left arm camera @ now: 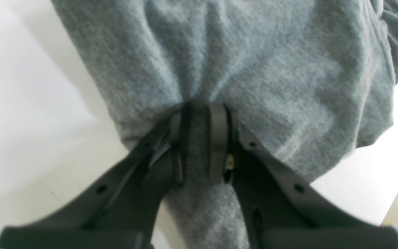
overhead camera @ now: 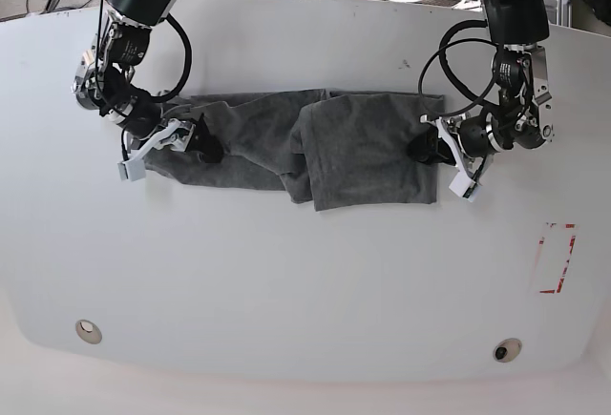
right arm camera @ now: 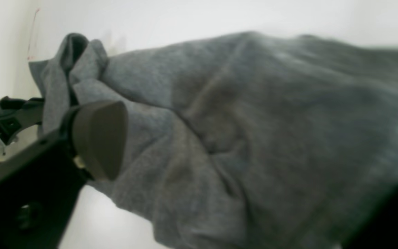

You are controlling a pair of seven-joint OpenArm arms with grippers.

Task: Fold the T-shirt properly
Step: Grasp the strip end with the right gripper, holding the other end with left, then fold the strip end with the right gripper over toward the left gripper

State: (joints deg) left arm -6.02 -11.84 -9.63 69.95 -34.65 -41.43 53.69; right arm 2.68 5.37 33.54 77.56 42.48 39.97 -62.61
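The dark grey T-shirt (overhead camera: pixel 315 148) lies crumpled across the middle of the white table, one part folded over the other near its centre. In the base view my left gripper (overhead camera: pixel 431 148) is at the shirt's right edge. The left wrist view shows this gripper (left arm camera: pixel 202 138) shut on a pinched fold of the T-shirt (left arm camera: pixel 254 69). My right gripper (overhead camera: pixel 194 138) is at the shirt's left end. It stands open in the right wrist view (right arm camera: pixel 247 173), one pad (right arm camera: pixel 98 138) beside the bunched cloth (right arm camera: pixel 254 121) and the fabric spread between the fingers.
A red rectangle outline (overhead camera: pixel 557 258) is marked on the white table (overhead camera: pixel 305 281) at the right. Two round fittings (overhead camera: pixel 88 330) (overhead camera: pixel 507 349) sit near the front edge. Cables and stands crowd the far edge behind the arms.
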